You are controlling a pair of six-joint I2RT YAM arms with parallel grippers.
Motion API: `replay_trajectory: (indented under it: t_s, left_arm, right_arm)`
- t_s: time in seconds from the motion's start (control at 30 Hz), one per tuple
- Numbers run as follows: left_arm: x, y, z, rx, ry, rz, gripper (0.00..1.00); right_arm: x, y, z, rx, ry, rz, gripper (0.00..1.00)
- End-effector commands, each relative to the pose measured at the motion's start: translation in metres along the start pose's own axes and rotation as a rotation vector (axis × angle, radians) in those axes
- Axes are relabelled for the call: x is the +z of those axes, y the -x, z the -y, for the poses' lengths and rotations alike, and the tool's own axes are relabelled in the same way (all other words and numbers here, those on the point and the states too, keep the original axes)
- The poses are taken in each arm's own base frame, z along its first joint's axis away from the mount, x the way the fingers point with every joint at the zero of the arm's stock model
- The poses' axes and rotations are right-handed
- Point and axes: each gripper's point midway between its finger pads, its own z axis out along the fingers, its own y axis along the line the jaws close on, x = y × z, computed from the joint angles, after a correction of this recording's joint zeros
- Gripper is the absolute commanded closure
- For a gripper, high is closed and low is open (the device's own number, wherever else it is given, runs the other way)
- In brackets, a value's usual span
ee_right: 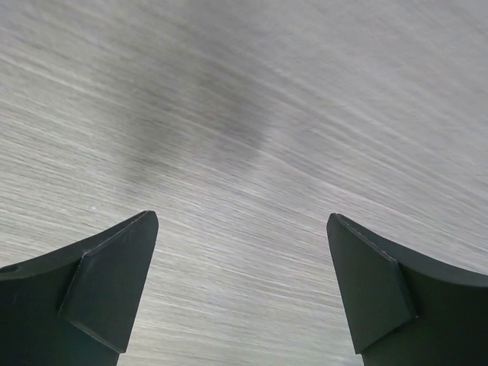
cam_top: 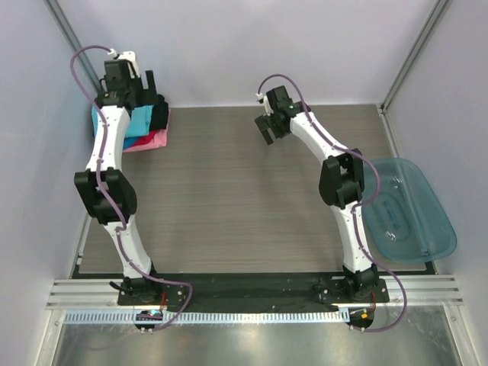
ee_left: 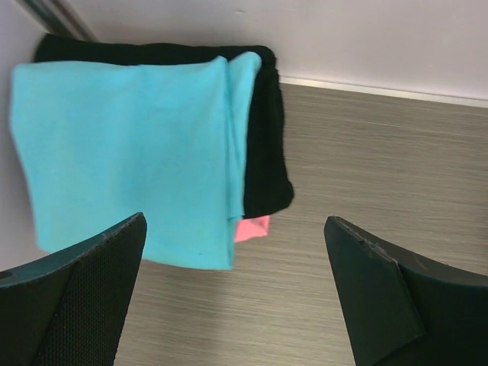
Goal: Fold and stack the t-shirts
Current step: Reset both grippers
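Left end effector (ee_left: 235, 223): fingers spread wide with nothing between them. It is poised high over the stack (cam_top: 143, 124), at about 11 o'clock on the surface (cam_top: 229, 198) in the top view.
Right end effector (ee_right: 242, 219): fingers also spread wide and holding nothing. It hangs over bare wood grain near 12 o'clock, well apart from the stack.
Turquoise t-shirt (ee_left: 130, 145): folded into a rough rectangle and lying on top of the stack. In the left wrist view a doubled fold edge runs down its 3 o'clock side.
Black t-shirt (ee_left: 268, 145): folded and lying under the turquoise one. It shows as a band along the far edge and down the 3 o'clock side.
Pink-red t-shirt (ee_left: 254, 228): the lowest layer that shows. A small corner peeps out beneath the black cloth at the near right, and in the top view it is a strip along the stack's near edge.
Stack's place: the far left corner of the surface, close to the back wall (cam_top: 252, 46) and the left wall (cam_top: 34, 152).
Surface look: grey-brown wood grain.
Tub (cam_top: 446, 232): translucent teal plastic, at about 4 o'clock on the right edge of the surface. It sits beside the right arm (cam_top: 347, 198) and well apart from the stack.
Left arm (cam_top: 114, 191): white links with black joints, reaching from its base at 7 o'clock up to the stack.
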Motion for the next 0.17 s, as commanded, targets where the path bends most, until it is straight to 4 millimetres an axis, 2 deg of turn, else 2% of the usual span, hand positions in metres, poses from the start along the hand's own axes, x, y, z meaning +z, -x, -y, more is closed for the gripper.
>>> replay_trajectory:
  t_s: [0.0, 0.03, 0.13]
  left_arm:
    - [-0.004, -0.003, 0.028, -0.056, -0.081, -0.004, 0.00]
    - [-0.005, -0.004, 0.042, -0.048, -0.102, -0.007, 0.00]
    - [-0.006, -0.007, 0.057, -0.033, -0.127, -0.014, 0.00]
  right_arm:
    - [-0.046, 0.036, 0.025, 0.019, -0.083, 0.125, 0.00]
    - [-0.050, 0.039, 0.025, 0.019, -0.079, 0.135, 0.00]
    - [-0.058, 0.047, 0.026, 0.034, -0.074, 0.161, 0.00]
